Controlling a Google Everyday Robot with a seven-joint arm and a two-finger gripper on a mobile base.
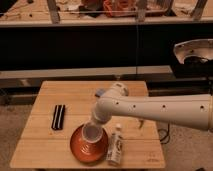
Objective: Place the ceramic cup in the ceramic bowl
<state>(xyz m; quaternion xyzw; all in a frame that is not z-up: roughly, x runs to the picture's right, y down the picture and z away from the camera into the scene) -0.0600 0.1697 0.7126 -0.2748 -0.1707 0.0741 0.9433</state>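
Observation:
The orange-brown ceramic bowl [82, 150] sits on the wooden table [45, 150] near its front edge. My white arm reaches in from the right. The gripper [94, 126] points down over the bowl and is shut on the pale ceramic cup [92, 134]. The cup is upright, over the bowl's back part, at or just above its inside. The fingers are mostly hidden by the wrist and the cup.
A white bottle [116, 145] lies on its side just right of the bowl. A flat black object [59, 116] lies on the table's left part. A small bluish thing [100, 92] shows behind the arm. A dark shelf unit stands behind the table.

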